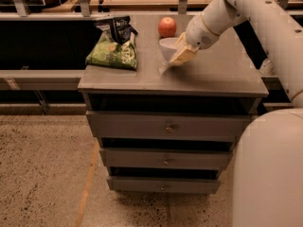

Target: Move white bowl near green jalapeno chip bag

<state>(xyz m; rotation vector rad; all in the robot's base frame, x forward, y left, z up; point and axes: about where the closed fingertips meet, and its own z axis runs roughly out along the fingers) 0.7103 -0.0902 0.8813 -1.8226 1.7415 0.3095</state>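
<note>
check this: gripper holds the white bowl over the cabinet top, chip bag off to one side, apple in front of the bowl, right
Not quite: the camera view shows the apple behind the white bowl, not in front. The rest holds: the gripper holds the bowl over the cabinet top, with the chip bag off to one side.

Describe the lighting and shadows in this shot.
Camera view: dim, warm light; the cabinet top is evenly lit, while the gaps above the drawers fall into black shadow; the white bowl, with the pincer at its right rim, shows no harsh glare; the green jalapeno chip bag has only faint sheen.
</note>
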